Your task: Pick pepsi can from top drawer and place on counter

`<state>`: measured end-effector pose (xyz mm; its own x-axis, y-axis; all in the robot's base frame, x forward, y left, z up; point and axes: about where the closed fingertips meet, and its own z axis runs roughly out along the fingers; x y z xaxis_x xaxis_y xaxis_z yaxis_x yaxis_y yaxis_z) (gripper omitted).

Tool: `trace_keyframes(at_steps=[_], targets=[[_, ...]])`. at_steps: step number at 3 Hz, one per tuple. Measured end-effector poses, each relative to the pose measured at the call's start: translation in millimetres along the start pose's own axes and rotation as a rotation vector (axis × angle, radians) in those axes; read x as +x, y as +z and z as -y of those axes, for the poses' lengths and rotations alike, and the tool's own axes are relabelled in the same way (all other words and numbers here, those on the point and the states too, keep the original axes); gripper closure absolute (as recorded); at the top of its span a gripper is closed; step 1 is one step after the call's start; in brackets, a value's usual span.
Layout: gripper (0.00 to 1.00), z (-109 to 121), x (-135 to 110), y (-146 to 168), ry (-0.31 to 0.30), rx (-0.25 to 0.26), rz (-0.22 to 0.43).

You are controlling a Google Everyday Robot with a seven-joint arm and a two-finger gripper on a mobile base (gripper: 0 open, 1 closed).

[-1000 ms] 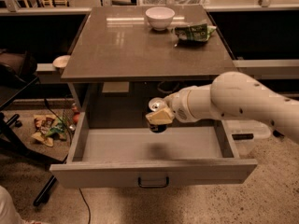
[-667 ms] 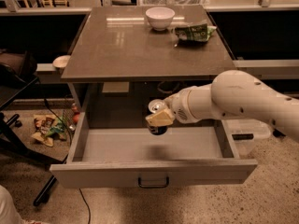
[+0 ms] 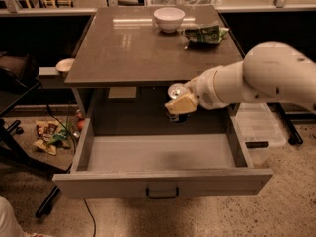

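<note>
dark blue pepsi can [image 3: 176,91] (silver top) sits clamped in the hand [image 3: 180,104] above the top drawer [image 3: 163,179].

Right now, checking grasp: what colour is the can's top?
Silver, camera view; gripper holds pepsi can above top drawer.

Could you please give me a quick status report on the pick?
The claw shut on pepsi can, over the open top drawer. Can off drawer floor, by counter front edge. Far end of counter: bowl and snack bag.
</note>
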<state>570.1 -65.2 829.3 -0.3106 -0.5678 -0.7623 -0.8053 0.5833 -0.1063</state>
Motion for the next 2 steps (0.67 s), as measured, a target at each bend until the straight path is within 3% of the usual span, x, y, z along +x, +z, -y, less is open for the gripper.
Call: trace_keyframes(at_steps=[1,2], targets=[[1.00,35.2,-39.7,-36.4,-0.013,0.032,0.026],[1.00,35.2,-39.8,-36.4,-0.013,0.033,0.026]])
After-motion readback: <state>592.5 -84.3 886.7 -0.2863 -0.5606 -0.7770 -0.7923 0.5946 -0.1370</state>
